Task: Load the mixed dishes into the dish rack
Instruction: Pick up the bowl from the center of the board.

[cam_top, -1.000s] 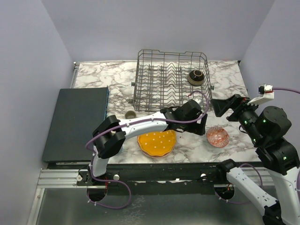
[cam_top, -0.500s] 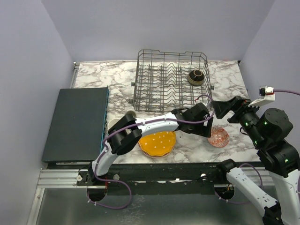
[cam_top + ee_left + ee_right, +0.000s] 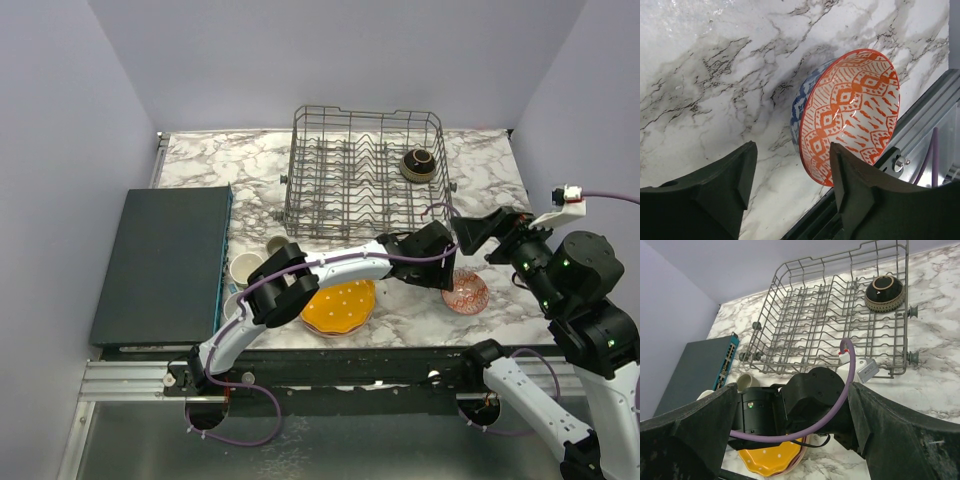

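The left arm (image 3: 335, 266) has white links and bulky black joints, with a purple cable (image 3: 934, 155) running along it. The right arm (image 3: 588, 300) has black housings with small green lights.

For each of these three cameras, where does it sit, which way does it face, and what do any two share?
Top external: above and behind the arm bases, looking down on the marble table; both arms show.
Left wrist: on the left arm, looking down between the left gripper's open fingers at the patterned bowl.
Right wrist: on the right arm, looking past the right gripper's fingers over the left arm to the dish rack.
Shared: top and right wrist both show the dark bowl in that rack.
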You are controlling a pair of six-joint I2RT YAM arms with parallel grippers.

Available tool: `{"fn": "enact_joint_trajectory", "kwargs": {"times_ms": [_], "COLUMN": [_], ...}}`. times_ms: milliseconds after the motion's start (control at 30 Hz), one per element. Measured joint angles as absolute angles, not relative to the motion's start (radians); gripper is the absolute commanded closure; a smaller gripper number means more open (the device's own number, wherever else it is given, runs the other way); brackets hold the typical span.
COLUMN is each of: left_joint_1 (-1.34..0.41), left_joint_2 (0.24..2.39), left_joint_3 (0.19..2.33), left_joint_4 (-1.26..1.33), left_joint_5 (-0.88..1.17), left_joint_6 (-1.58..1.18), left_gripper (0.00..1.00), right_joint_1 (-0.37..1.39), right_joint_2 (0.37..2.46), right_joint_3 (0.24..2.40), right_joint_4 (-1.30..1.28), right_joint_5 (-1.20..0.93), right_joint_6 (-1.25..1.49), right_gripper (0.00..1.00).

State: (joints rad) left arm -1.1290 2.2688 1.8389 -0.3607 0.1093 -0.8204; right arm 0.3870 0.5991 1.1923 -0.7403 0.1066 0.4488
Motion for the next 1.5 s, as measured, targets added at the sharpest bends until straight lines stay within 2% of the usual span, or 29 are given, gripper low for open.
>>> {"fn": "enact_joint_trajectory", "kwargs": {"times_ms": [433,767,1067,1500], "left_joint_1": [-1.129,-1.128,-1.127,-1.114], "left_joint_2": [2.318,2.321,2.321,2.196], "left_joint_3": [1.874,1.874,1.866,1.721], "left_joint_4": [-0.36,-0.368,-0.36,-0.357], "left_joint_5": [0.124,0.124,0.122,0.088], "left_joint_6": [-0.844,-0.845,-0.841,-0.811], "left_gripper": [0.69,1.0,1.0,1.0], "right_joint_1": [0.387,0.387,0.387,0.387], "right_joint_2": [0.59,0.588,0.588,0.594], "right_joint_3": [1.19,1.188,1.188,1.188], "right_joint_4": [-0.752,-0.754,-0.754,-0.754], "right_joint_5": [0.107,0.107,0.106,0.072], "right_joint_6": [0.444,0.444,0.445,0.46], "right_gripper": [0.03,0.03,0.03,0.04]}}
